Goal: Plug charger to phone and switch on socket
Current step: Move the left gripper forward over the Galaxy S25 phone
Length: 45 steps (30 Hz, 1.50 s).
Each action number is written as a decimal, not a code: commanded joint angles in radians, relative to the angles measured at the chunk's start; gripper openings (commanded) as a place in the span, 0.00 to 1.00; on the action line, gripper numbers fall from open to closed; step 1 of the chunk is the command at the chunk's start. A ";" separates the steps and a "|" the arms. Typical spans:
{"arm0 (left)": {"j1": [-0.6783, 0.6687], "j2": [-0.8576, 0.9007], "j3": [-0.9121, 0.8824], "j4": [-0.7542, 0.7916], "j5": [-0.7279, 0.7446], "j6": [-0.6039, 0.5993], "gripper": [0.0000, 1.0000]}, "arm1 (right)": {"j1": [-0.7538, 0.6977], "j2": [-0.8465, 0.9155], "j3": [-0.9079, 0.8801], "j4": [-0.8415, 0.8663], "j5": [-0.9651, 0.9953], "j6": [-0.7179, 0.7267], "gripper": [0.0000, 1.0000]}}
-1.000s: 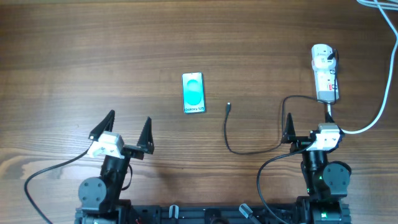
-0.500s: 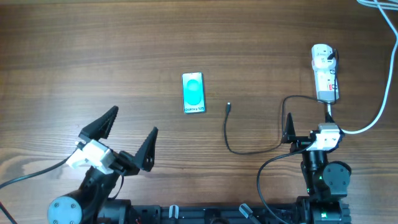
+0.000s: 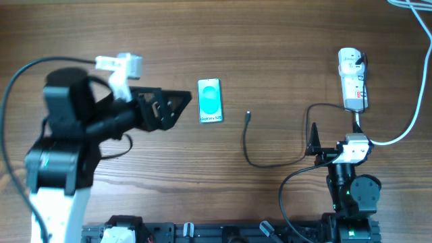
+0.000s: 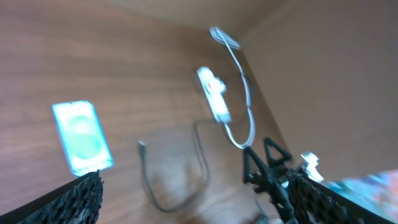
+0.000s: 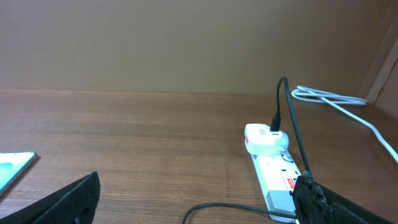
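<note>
The phone (image 3: pixel 210 101) lies flat mid-table with its cyan screen up; it also shows in the left wrist view (image 4: pixel 82 137), blurred. The charger cable (image 3: pixel 253 159) curves right of it, its connector tip (image 3: pixel 248 116) lying loose, apart from the phone. The white socket strip (image 3: pixel 352 88) lies at the far right, with a white adapter (image 5: pixel 266 138) plugged into its far end. My left gripper (image 3: pixel 181 106) is open and empty, raised just left of the phone. My right gripper (image 5: pixel 199 205) is open and empty, low near the strip's grey end (image 5: pixel 280 200).
A thick white cord (image 3: pixel 412 121) runs from the strip along the right table edge. The right arm base (image 3: pixel 351 192) sits at the front right. Black base cables (image 3: pixel 290 196) loop at the front edge.
My left arm has lifted and swung forward and right, its gripper now pointing at the phone. The right arm, phone and cable have not moved.
</note>
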 commanded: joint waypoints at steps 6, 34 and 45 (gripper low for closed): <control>-0.270 0.270 0.178 -0.261 -0.443 -0.106 0.99 | 0.006 0.000 -0.002 0.005 -0.010 0.013 1.00; -0.427 1.019 0.566 -0.425 -0.793 -0.334 1.00 | 0.006 0.000 -0.002 0.005 -0.010 0.013 1.00; -0.425 1.167 0.542 -0.327 -0.771 -0.206 1.00 | 0.006 0.000 -0.002 0.005 -0.010 0.013 1.00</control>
